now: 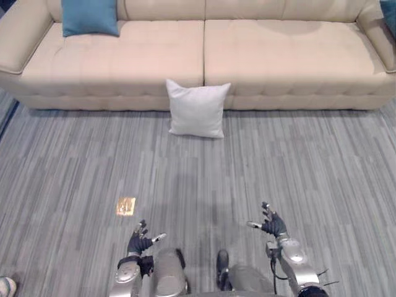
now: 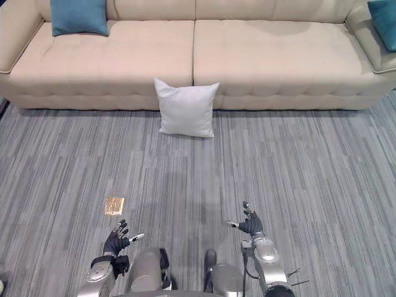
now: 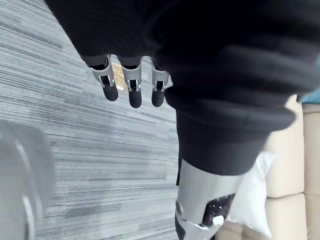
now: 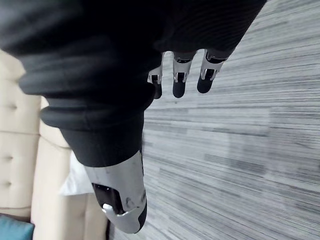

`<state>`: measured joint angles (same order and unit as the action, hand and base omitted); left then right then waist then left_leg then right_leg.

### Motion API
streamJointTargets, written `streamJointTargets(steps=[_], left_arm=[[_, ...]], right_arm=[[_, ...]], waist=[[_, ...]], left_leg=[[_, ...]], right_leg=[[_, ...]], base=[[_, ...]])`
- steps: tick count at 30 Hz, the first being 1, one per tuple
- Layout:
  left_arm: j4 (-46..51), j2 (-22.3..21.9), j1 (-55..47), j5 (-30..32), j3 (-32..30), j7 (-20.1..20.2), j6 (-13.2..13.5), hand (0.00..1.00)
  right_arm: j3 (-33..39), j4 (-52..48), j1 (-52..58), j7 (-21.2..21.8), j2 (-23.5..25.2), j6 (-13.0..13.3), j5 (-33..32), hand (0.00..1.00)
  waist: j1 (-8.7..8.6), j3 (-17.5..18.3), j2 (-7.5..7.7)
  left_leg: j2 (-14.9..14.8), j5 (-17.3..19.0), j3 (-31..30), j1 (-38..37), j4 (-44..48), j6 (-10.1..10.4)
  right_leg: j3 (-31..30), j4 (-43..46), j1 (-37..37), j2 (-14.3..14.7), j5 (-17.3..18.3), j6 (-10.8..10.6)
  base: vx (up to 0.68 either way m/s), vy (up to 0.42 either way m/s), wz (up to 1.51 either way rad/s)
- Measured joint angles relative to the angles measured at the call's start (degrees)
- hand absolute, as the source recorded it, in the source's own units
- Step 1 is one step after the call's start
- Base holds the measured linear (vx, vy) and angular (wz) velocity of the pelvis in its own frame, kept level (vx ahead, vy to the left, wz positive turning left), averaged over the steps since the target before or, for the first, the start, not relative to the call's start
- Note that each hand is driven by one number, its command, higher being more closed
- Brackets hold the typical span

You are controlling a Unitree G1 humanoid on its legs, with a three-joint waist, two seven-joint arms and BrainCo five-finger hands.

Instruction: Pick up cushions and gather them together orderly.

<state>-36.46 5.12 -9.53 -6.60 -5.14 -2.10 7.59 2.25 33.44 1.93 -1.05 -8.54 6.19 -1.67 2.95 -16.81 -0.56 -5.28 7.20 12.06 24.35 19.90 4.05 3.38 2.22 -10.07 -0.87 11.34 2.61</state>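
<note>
A white cushion (image 1: 197, 109) stands on the grey floor, leaning against the front of the beige sofa (image 1: 204, 62) at its middle. A teal cushion (image 1: 90, 17) rests on the sofa's left seat against the backrest. Another teal cushion (image 2: 383, 21) shows at the sofa's far right arm. My left hand (image 1: 140, 239) and right hand (image 1: 270, 223) hover low over the floor, well short of the white cushion, both open with relaxed fingers and holding nothing. The white cushion (image 3: 250, 195) also shows past my left thumb, and again (image 4: 77, 177) past my right thumb.
A small shiny yellowish patch (image 1: 125, 206) lies on the floor ahead of my left hand. Striped grey carpet (image 1: 297, 167) stretches between me and the sofa. The toe of a shoe (image 1: 6, 286) shows at the lower left corner.
</note>
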Motion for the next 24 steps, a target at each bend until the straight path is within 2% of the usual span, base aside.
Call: streamJointTargets(steps=[1, 2, 3, 4, 5, 6, 7, 8, 9, 10, 11, 13, 14, 15, 16, 17, 18, 19, 20, 21, 22, 23, 24], left_arm=[[-0.26, -0.09, -0.67, 0.0, -0.05, 0.01, -0.14, 0.0], [-0.55, -0.01, -1.02, 0.0, -0.22, -0.04, -0.38, 0.0], [-0.89, -0.08, -0.85, 0.01, -0.38, -0.16, -0.5, 0.0], [-0.84, -0.41, -0.45, 0.26, -0.47, -0.1, -0.59, 0.0], [-0.79, -0.69, -0.43, 0.52, -0.33, 0.29, -0.57, 0.0], [-1.17, -0.62, -0.44, 0.55, -0.27, 0.53, -0.6, 0.0], [-1.85, -0.23, -0.51, 0.56, -0.24, 0.61, -0.84, 0.0], [-2.45, 0.29, -0.66, 0.64, -0.03, 0.53, -1.22, 0.0], [-2.41, 0.31, -0.66, 0.68, -0.02, 0.36, -1.22, 0.0], [-2.35, 0.4, -0.6, 0.66, -0.02, 0.24, -1.14, 0.0], [-2.17, 0.9, -0.48, 0.65, -0.04, -0.13, -0.99, 0.0], [-2.24, 1.23, -0.03, 0.63, -0.09, -0.44, -0.77, 0.0], [-2.39, 1.45, 0.44, 0.61, -0.11, -0.47, -0.86, 0.0], [-2.34, 1.47, 0.84, 0.6, -0.08, -0.47, -0.8, 0.0], [-2.3, 1.43, 0.83, 0.59, -0.06, -0.45, -0.73, 0.0], [-2.35, 1.48, 0.54, 0.61, -0.07, -0.44, -0.72, 0.0], [-2.54, 1.74, -0.13, 0.66, -0.15, -0.45, -0.85, 0.0], [-3.14, 1.11, 0.11, 0.71, -0.19, -0.46, -0.93, 0.0], [-3.22, 0.5, -0.21, 0.85, -0.28, -0.48, -0.85, 0.0], [-3.19, -0.6, -0.1, 0.87, -0.84, -0.48, -0.84, 0.0], [-3.18, -1.48, -0.1, 0.84, -1.47, -0.46, -0.87, 0.0], [-3.1, -2.78, -0.29, 0.76, -2.16, -0.59, -0.89, 0.0], [-3.26, -2.94, -0.5, 0.75, -1.94, -0.52, -0.99, 0.0]], right_arm=[[0.14, 0.52, 0.56, -0.01, -0.02, 0.02, 0.01, 0.0], [0.07, 1.23, 0.57, 0.03, 0.12, -0.05, 0.01, 0.0], [0.09, 1.71, 0.76, 0.03, 0.32, -0.17, 0.01, 0.0], [0.2, 1.82, 1.39, 0.14, 0.48, -0.18, 0.09, 0.0], [0.26, 1.9, 2.14, 0.21, 0.45, -0.18, 0.2, 0.0], [0.25, 2.16, 2.44, 0.23, 0.54, -0.18, 0.25, 0.0], [0.21, 2.9, 2.69, 0.28, 0.91, -0.23, 0.49, 0.0], [-0.16, 3.68, 2.65, 0.27, 1.49, -0.5, 1.59, 0.0], [-1.24, 3.68, 3.11, 0.26, 1.46, -0.51, 1.86, 0.0], [-2.0, 3.63, 3.02, 0.29, 1.47, -0.43, 1.88, 0.0], [-3.14, 3.09, 2.73, 0.53, 1.54, -0.14, 2.05, 0.0], [-3.6, 2.9, 1.9, 0.99, 2.12, -0.02, 2.17, 0.0], [-3.81, 3.08, 1.99, 1.22, 2.07, -0.02, 2.2, 0.0], [-3.79, 3.34, 2.11, 1.21, 2.06, -0.1, 2.21, 0.0], [-3.78, 3.36, 2.48, 1.21, 2.1, -0.21, 2.2, 0.0], [-3.77, 3.42, 3.25, 1.2, 2.25, -0.38, 2.27, 0.0], [-3.81, 3.76, 4.14, 1.24, 2.58, -0.54, 2.27, 0.0], [-3.63, 4.44, 4.09, 1.23, 2.19, -0.6, 2.28, 0.0], [-3.15, 4.61, 4.21, 1.24, 2.55, -1.32, 2.27, 0.0], [-3.13, 2.99, 4.4, 1.21, 2.65, -1.31, 2.25, 0.0], [-3.14, 2.19, 4.61, 1.19, 2.59, -1.36, 2.26, 0.0], [-3.24, 1.3, 4.71, 0.84, 2.89, -1.45, 2.21, 0.0], [-3.07, 0.97, 4.64, 0.44, 3.44, -1.44, 2.15, 0.0]], waist=[[1.1, 0.6, -0.77], [1.38, 1.07, -0.3], [1.24, 1.88, 0.15], [0.76, 2.97, 1.59], [0.71, 3.3, 2.44], [0.7, 3.11, 2.75], [0.41, 2.86, 3.1], [-0.76, 2.67, 3.09], [-1.16, 2.43, 2.6], [-1.28, 2.35, 2.4], [-1.83, 2.34, 1.43], [-2.31, 2.1, 1.54], [-2.46, 1.91, 1.33], [-2.53, 2.16, 1.85], [-2.62, 2.19, 1.88], [-3.33, 2.31, 2.39], [-3.74, 2.83, 3.38], [-4.26, 2.7, 2.4], [-4.13, 3.33, 1.42], [-4.43, 2.79, 0.41], [-4.61, 2.64, -0.29], [-3.49, 2.63, -0.97], [-2.76, 2.67, -0.7]], left_leg=[[-0.05, -6.08, -1.38, -0.19, -6.23, -1.49], [0.51, -9.56, -1.43, -0.27, -5.16, -4.06], [1.34, -10.99, -1.4, 0.0, -4.14, -6.08], [3.05, -8.92, -0.62, -0.26, -2.62, -7.6], [4.76, -5.97, 0.0, -2.05, -1.14, -8.68], [5.48, -4.53, 0.23, -3.66, -0.56, -9.2], [6.25, -2.32, 0.78, -6.92, -0.24, -9.78], [7.37, 1.04, 0.48, -12.76, 0.13, -10.43], [7.52, 2.19, 0.48, -18.03, -1.14, -10.79], [7.5, 2.38, 0.33, -20.72, -2.49, -11.03], [7.0, 3.47, -0.68, -25.07, -6.02, -11.01], [6.6, 4.31, -1.04, -28.94, -8.54, -10.5], [6.28, 4.62, -1.31, -31.0, -9.81, -10.32], [6.19, 4.75, -1.74, -32.31, -10.62, -10.09], [6.14, 5.15, -2.24, -33.09, -11.09, -9.37], [6.4, 7.06, -3.26, -34.86, -11.43, -6.5], [6.82, 9.39, -4.82, -36.47, -10.44, -5.43], [5.9, 10.1, -5.86, -37.29, -9.27, -4.4], [4.08, 9.84, -5.89, -34.95, -3.22, -3.81], [1.47, 9.24, -4.52, -29.73, 10.66, -2.8], [-0.62, 7.62, -3.27, -26.62, 18.23, -1.17], [-5.91, 7.74, -0.66, -21.7, 30.24, -0.63], [-8.04, 7.75, 0.6, -19.82, 33.44, -0.64]], right_leg=[[-2.13, -0.87, -2.88, 0.05, 2.47, -1.43], [-2.89, -0.25, -3.56, -0.33, 3.56, -1.96], [-3.15, 1.08, -3.66, -1.23, 4.06, -2.11], [-3.41, 7.24, -1.39, -3.98, 4.96, -3.48], [-4.09, 18.3, 2.32, -5.63, 4.94, -4.74], [-4.69, 25.84, 4.67, -6.4, 3.61, -6.86], [-6.0, 39.05, 9.28, -7.45, -0.35, -11.82], [-5.92, 56.87, 14.85, -8.59, -2.79, -11.79], [-3.13, 63.19, 18.39, -9.69, -0.66, -7.94], [-1.56, 63.67, 20.23, -9.88, 0.31, -6.35], [1.61, 61.32, 23.79, -9.3, 1.71, -4.46], [3.66, 53.29, 27.88, -8.0, 2.7, -4.75], [4.35, 43.46, 30.16, -6.25, 2.71, -5.15], [4.03, 30.56, 30.61, -4.59, 0.73, -6.04], [3.82, 23.57, 30.03, -3.58, -1.88, -6.1], [1.99, 13.51, 29.07, -2.06, -8.3, -4.86], [-0.05, 12.23, 28.54, -2.03, -17.09, -1.92], [0.67, 14.26, 28.3, -1.59, -15.97, -1.63], [2.34, 15.38, 27.55, -1.11, -13.74, -0.8], [3.82, 14.53, 24.91, -0.17, -11.64, -0.36], [4.39, 13.6, 23.11, 0.74, -11.19, 0.11], [4.46, 11.92, 19.62, 2.72, -10.23, 1.28], [4.41, 10.85, 17.22, 3.23, -9.6, 1.79]], base=[[0.62, 0.238, -0.85], [0.51, 0.21, -0.61], [0.53, 0.213, -0.07], [0.68, 0.259, 0.06], [0.81, 0.315, 0.03], [0.65, 0.257, -0.1], [0.74, 0.26, 0.06], [0.73, 0.219, 0.09], [0.71, 0.198, 0.08], [0.56, 0.115, -0.04], [0.41, 0.059, 0.02], [0.45, 0.01, 0.12], [0.5, -0.037, 0.29], [0.5, -0.059, 0.4], [0.52, -0.098, 0.62], [0.63, -0.162, 0.76], [0.65, -0.189, 0.8], [0.55, -0.198, 0.62], [0.53, -0.211, 0.53], [0.5, -0.211, 0.45], [0.47, -0.221, 0.23], [0.45, -0.179, -0.12], [0.45, -0.156, -0.26]])
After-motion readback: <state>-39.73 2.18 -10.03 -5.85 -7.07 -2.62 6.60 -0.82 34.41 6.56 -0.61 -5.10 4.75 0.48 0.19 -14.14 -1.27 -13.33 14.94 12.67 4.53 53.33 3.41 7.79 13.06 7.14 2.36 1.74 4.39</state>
